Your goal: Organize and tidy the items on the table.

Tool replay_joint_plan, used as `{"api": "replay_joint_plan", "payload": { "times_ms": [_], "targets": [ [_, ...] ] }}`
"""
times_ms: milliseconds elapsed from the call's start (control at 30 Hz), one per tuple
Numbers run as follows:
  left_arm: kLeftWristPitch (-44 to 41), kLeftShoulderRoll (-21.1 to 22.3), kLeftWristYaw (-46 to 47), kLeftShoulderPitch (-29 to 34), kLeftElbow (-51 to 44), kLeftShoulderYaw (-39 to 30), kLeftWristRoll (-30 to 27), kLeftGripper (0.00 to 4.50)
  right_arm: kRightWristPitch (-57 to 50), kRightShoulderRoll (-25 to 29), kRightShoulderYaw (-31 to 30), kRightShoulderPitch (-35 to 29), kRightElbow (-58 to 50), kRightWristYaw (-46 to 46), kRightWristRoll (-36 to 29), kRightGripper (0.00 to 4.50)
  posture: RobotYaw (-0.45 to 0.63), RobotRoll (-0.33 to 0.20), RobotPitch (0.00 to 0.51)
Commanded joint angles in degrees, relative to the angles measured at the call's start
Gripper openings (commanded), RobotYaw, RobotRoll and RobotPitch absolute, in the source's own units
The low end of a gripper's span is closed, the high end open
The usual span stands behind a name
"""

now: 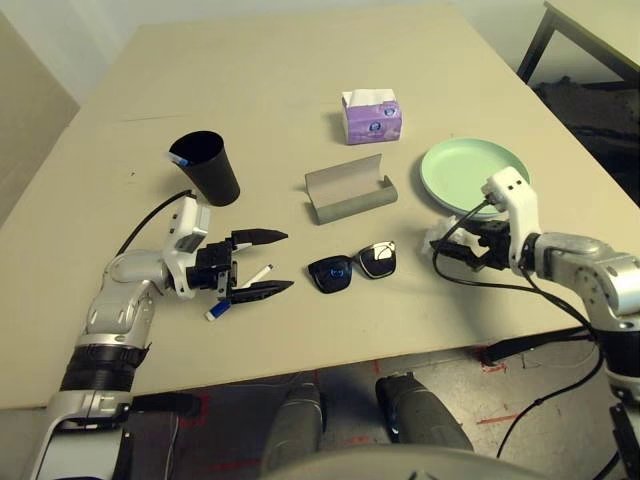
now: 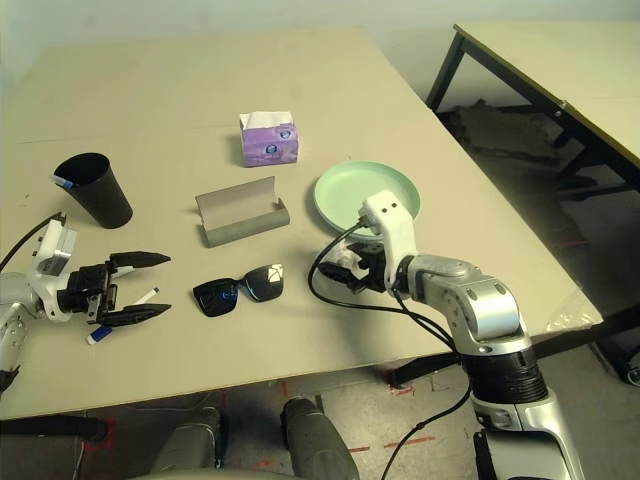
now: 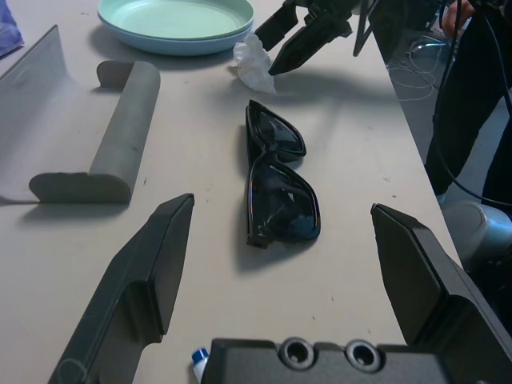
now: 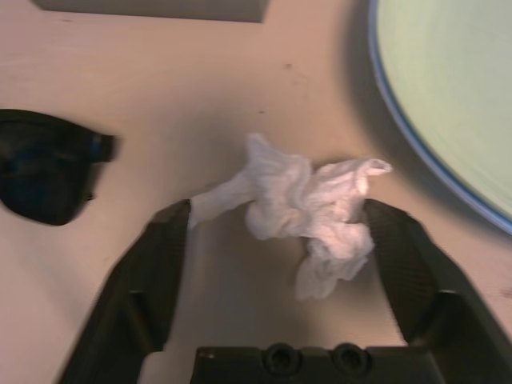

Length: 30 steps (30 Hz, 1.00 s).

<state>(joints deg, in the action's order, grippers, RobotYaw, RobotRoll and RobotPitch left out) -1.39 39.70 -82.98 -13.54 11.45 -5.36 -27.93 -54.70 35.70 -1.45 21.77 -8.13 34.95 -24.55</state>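
From the head camera: beige table carrying a black cup far left with something blue and white poking over its rim, a purple tissue box further back, an open grey glasses case in the middle, black sunglasses nearer the front edge, a green plate to the right. Left gripper low over the table left of the sunglasses, fingers spread wide, nothing held. White marker with a blue cap lying on the table between and below those fingers. Right gripper down at the table just in front of the plate, right of the sunglasses, a bit of white showing at its tips. Second table with black legs at the far right.

From the left wrist: both fingers far apart, empty. Sunglasses lying straight ahead between them, lenses up, well clear of the tips. Glasses case beside the sunglasses, plate beyond. Crumpled tissue just in front of the plate, the other gripper's tips right at it. Blue marker cap just visible under the gripper base.

From the right wrist: fingers spread, one on each side of the tissue, which lies on the table in the gap. Tissue edges at or just touching the inner faces; not squeezed. Plate rim close beside the tissue, one lens of the sunglasses on the other side.
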Motion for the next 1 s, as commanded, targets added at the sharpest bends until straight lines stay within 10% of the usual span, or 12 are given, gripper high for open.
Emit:
{"api": "replay_joint_plan", "payload": {
  "times_ms": [33, 300, 633, 1000],
  "targets": [
    [0.57, 0.59, -0.08, 0.76, -0.32, -0.54, 0.05, 4.50, -0.64, -0.34, 0.08, 0.63, 0.89, -0.80, 0.81, 3.08, -0.06, 0.000, 0.120],
    [0.59, 0.31, -0.11, 0.81, -0.36, -0.35, 0.13, 4.50, -4.26, -0.53, 2.90, 2.93, -0.67, -1.85, -1.03, 0.10, -0.07, 0.000, 0.116],
    [1.14, -0.63, -0.24, -0.93, 1.32, 0.61, 0.73, 4.50, -17.59, 1.49, 8.67, 11.92, -6.67, -2.50, -6.75, 0.04, -0.09, 0.000, 0.107],
    [1.86, -1.59, 2.36, -3.48, 3.93, 0.30, 2.30, 4.50, -10.33, 0.97, 5.54, 19.96, 7.95, -7.56, 1.16, 0.04, -0.06, 0.000, 0.108]
  ]
}}
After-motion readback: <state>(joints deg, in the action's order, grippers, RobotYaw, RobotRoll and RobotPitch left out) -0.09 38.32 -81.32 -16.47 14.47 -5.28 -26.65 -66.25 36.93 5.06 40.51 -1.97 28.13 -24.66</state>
